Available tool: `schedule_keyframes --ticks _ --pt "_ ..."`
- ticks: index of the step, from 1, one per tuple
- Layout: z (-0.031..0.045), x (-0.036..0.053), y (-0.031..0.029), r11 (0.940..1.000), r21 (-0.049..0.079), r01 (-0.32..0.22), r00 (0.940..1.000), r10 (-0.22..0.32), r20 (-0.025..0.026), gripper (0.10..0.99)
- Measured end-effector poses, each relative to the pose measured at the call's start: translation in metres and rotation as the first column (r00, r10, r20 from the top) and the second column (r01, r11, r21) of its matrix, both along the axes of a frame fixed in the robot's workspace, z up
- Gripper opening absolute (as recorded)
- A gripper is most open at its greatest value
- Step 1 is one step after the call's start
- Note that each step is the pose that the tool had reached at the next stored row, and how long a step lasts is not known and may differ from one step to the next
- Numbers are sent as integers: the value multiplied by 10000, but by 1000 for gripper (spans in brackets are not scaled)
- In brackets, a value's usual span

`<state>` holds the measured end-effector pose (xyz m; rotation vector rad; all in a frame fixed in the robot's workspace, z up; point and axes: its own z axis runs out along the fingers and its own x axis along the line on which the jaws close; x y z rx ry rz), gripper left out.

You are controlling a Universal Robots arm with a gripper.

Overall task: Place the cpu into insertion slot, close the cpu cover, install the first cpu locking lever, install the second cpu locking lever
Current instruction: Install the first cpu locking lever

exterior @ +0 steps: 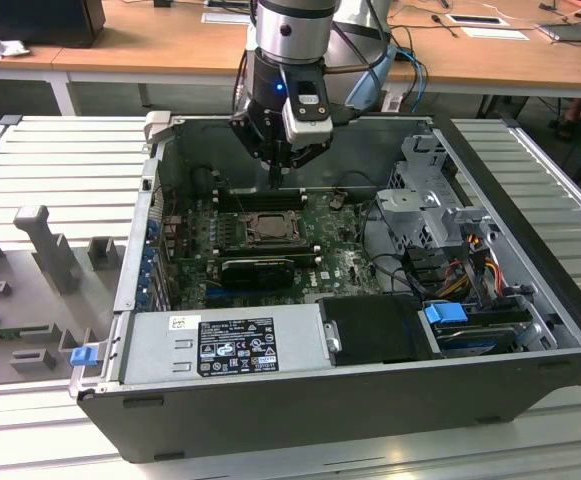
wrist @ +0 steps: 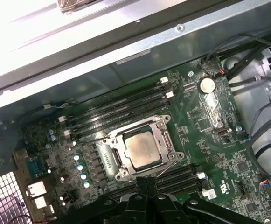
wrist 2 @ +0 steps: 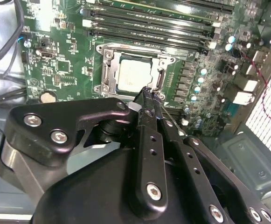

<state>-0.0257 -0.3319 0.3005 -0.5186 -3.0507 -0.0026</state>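
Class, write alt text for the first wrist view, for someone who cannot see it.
The cpu sits in the insertion slot of a green motherboard, the silver cpu cover flat around it. The gripper, fingers shut, hovers nearby.

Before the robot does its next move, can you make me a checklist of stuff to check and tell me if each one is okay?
1. The cpu sits in the insertion slot: ok.
2. The cpu cover lies flat around the chip: ok.
3. The thin wire lever beside the socket is latched: cannot tell.
4. The gripper has its fingers shut, with the tip by the socket's edge: ok.
5. The black cables stay off the socket, on the exterior view's right: ok.
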Motion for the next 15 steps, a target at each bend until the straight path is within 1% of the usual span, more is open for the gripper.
schedule_keyframes --ticks 2,4,5,7,9,10,12,15 --pt "-5 -1 -1 9990 -1 -447 9990 447 3 106" --pt "-11 -1 -1 9973 -3 -737 9973 737 17 106" --pt "-18 -7 -3 9969 2 -784 9969 784 58 106" --pt "-33 -25 -6 9962 71 -868 9962 867 98 106" --pt "-38 -43 -9 9957 69 -927 9956 926 129 106" --pt "-38 -46 -14 9952 63 -972 9952 971 157 106" --pt "-46 -50 -19 9944 55 -1060 9941 1058 249 106" --pt "-46 -51 -19 9903 55 -1389 9900 1387 250 106"
